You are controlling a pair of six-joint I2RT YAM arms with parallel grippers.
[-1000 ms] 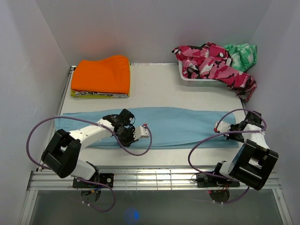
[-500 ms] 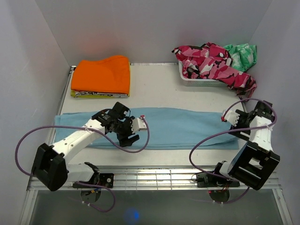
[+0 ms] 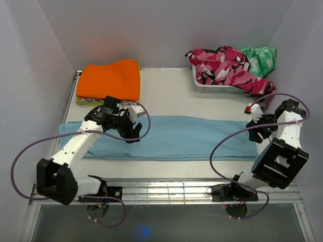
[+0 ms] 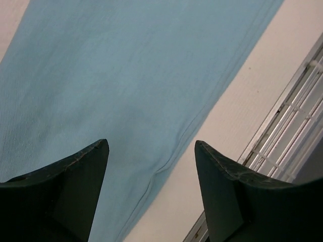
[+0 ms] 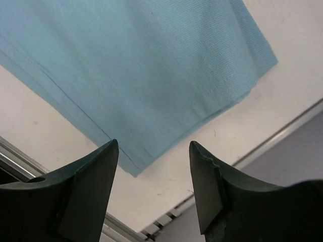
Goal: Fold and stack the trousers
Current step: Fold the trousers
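Note:
The light sky-blue trousers [image 3: 176, 137] lie flat in a long band across the table, left to right. My left gripper [image 3: 132, 133] hovers open above their left part, near the far edge. In the left wrist view its fingers [image 4: 75, 191] stand wide apart over the cloth [image 4: 126, 75] and its near hem, with nothing between them [image 4: 150, 142]. My right gripper [image 3: 256, 135] hangs open over the right end. The right wrist view shows the trousers' corner [image 5: 141, 65] below the empty gap [image 5: 153, 142].
A folded orange garment [image 3: 110, 80] sits at the back left. A white basket [image 3: 217, 84] at the back right holds a pink camouflage garment [image 3: 227, 65] and a green one [image 3: 260, 56]. A metal rail [image 3: 166, 190] runs along the near edge; walls close in on both sides.
Both grippers were shut low at the trousers' near edge; they have opened and lifted. Both moved back. The trousers stay flat.

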